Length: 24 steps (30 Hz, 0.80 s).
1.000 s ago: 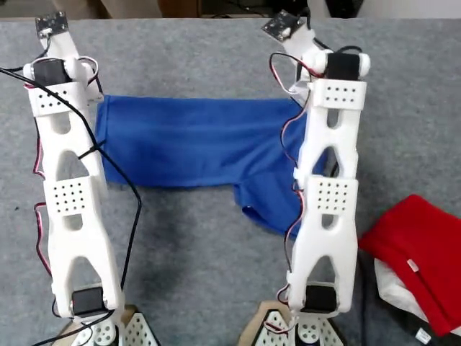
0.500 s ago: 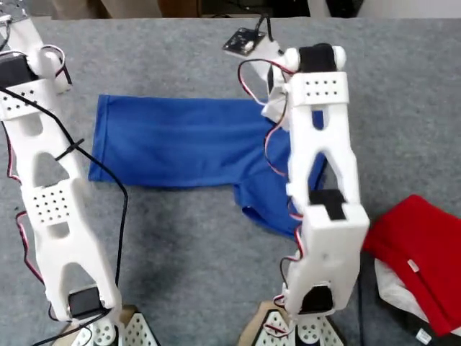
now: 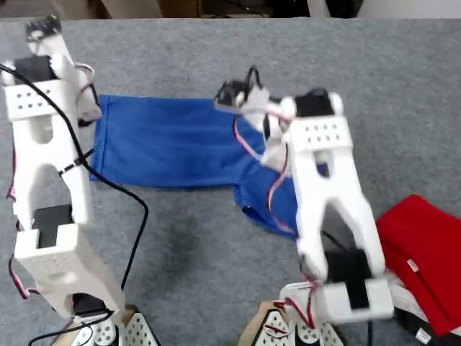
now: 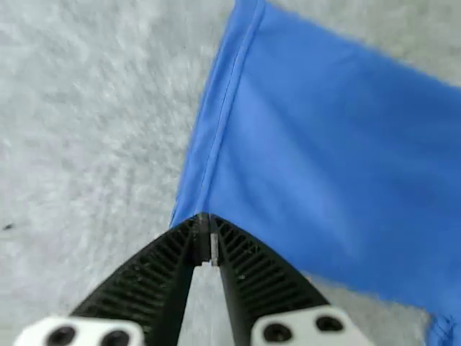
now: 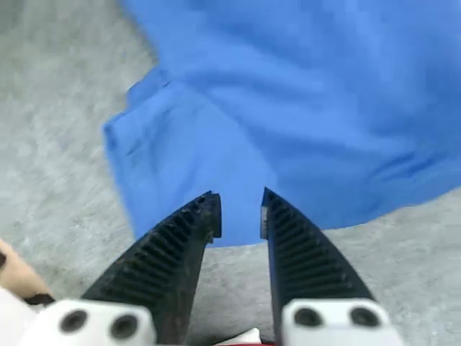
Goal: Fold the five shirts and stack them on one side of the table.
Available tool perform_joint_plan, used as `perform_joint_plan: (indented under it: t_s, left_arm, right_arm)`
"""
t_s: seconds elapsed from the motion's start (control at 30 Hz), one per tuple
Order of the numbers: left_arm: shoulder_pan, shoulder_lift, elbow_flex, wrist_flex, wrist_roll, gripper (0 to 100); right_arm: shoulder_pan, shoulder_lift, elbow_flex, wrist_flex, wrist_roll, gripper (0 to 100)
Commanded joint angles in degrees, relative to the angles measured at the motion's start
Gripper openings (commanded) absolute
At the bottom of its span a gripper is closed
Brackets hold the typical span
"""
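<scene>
- Claw on my right arm (image 5: 240, 209) hangs spread with nothing between its jaws, just above the blue shirt (image 3: 173, 140).
- Below it is the sleeve (image 3: 256, 198), which sticks out toward the near side of the tabletop (image 3: 403, 86) and is not yet tucked in.
- On my left arm the claw (image 4: 205, 234) is pressed together, its tips in the air above the shirt's left hem. No cloth is caught between them.
- The shirt's body lies flat as a long band running left to right across the middle. I judge it part-folded at best, with the sleeve and the cross folds still to do.
- Well apart, at the near right edge, sits a red shirt (image 3: 425, 245). It lies in a soft heap, and I cannot tell whether it is folded or only waiting.
- I see no squared stack yet. By my count most of the five shirts are left to do, so I put the task at an early stage.
</scene>
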Motion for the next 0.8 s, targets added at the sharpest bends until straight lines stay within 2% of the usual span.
perform_joint_plan:
  t_s: [0.0, 0.1, 0.23, 0.5, 0.77]
  left_arm:
    - [0.4, -2.2, 18.9, -19.9, 0.7, 2]
    - [0.5, -0.7, 29.5, -32.4, 1.6, 2]
    - [0.1, 0.0, 34.5, -38.7, 3.2, 2]
    - [-0.3, 1.5, 34.2, -41.8, 3.1, 2]
    - [0.5, 5.7, 30.6, -41.1, 3.1, 2]
  right_arm:
    - [-1.2, -10.2, 13.9, -5.8, 2.0, 11.5]
    - [-1.2, -12.4, 23.1, -9.8, 2.6, 12.7]
    - [-1.2, -12.4, 28.2, -14.0, 2.5, 19.6]
    - [-2.3, -3.8, 29.1, -18.6, 2.4, 19.6]
    - [-4.9, 10.9, 23.3, -23.3, 2.4, 19.6]
